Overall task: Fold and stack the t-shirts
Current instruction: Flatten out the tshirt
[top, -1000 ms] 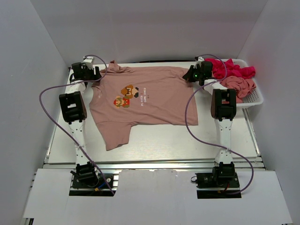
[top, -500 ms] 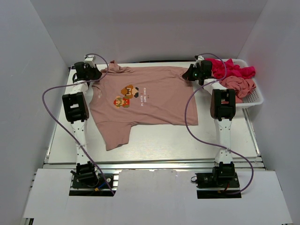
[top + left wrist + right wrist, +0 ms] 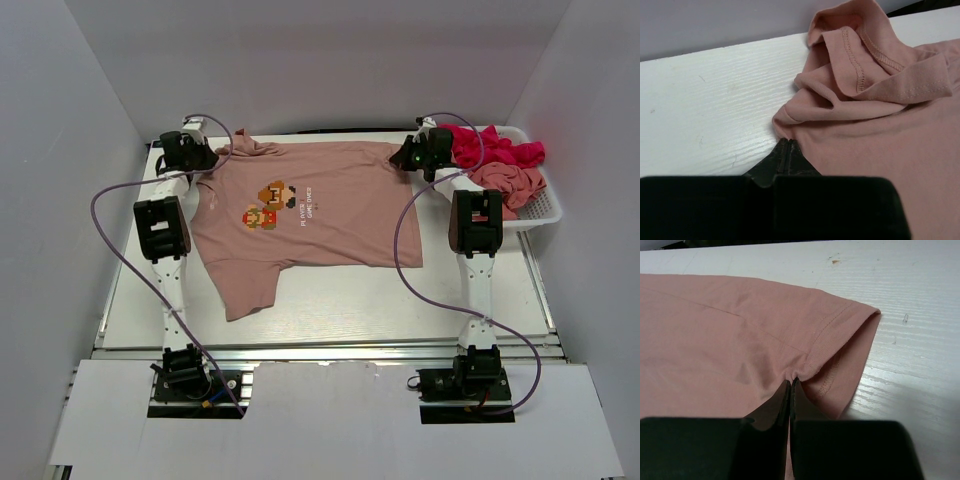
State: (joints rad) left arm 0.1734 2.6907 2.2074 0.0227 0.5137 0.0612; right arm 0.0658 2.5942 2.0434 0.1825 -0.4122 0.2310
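Both arms stretch far forward, elbows raised, wrists tipped downward; the left hand (image 3: pixel 788 143) has its fingers pressed flat together, nipping the edge of the pink t-shirt (image 3: pixel 880 150). The right hand (image 3: pixel 791 383) is likewise clamped tight, pinching a pucker of that t-shirt.

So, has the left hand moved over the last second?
Yes, slightly. The left hand edged right, away from the table's left edge, to the shoulder of the pink t-shirt, and shut there.

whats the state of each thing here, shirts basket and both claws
printed t-shirt: spread flat on table, one sleeve bunched
left claw: shut on printed t-shirt edge
right claw: shut on printed t-shirt hem
magenta t-shirt: crumpled in basket
plain pink t-shirt: crumpled in basket
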